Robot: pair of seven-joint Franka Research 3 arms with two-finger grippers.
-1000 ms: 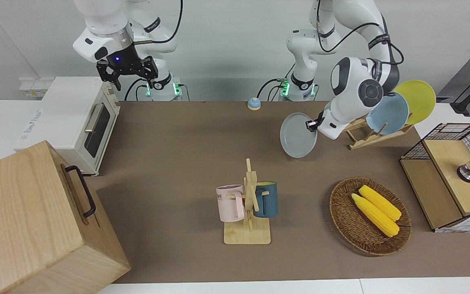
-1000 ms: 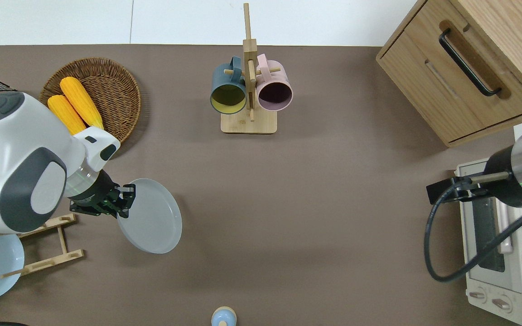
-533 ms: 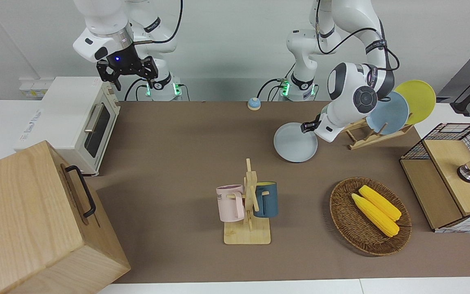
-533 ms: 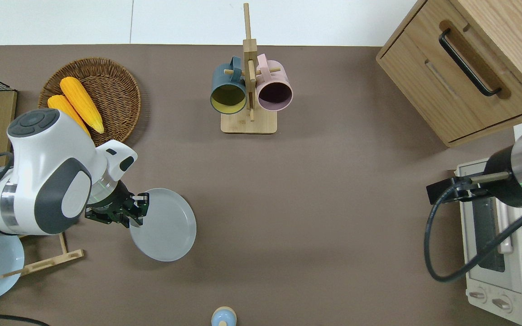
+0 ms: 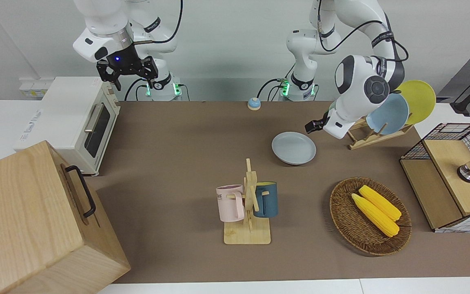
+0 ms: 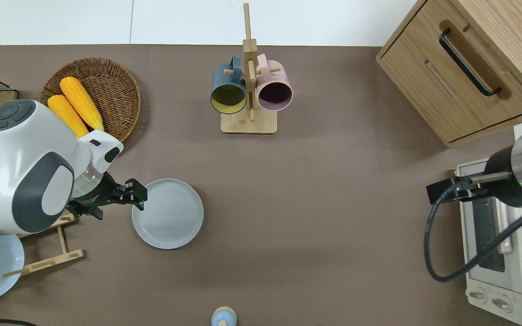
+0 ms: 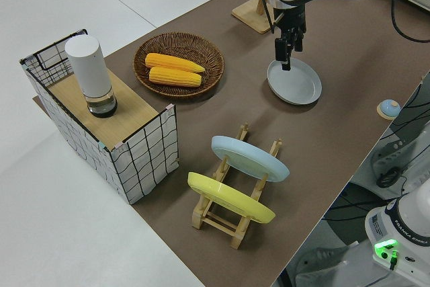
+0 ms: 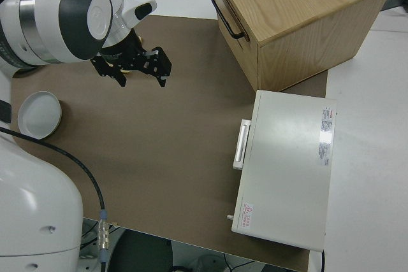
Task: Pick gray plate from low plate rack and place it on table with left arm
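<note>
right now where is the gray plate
The gray plate lies flat on the table toward the left arm's end, between the low plate rack and the mug stand.

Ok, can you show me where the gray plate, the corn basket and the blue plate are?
gray plate [image 6: 168,213], overhead view, on its flat middle.
corn basket [image 5: 347,228], front view, on bare wicker beside the corn.
blue plate [image 7: 250,158], left side view, on its upturned face in the rack.

Light: bright and even, cast from above.
Shadows: soft and faint, seen under the mug stand [image 5: 248,204] and the wicker basket [image 5: 343,222].
Glare: none on the matte table [image 5: 178,163].
Focus: sharp throughout.
Distortion: slight bending at the edges of the front view.
</note>
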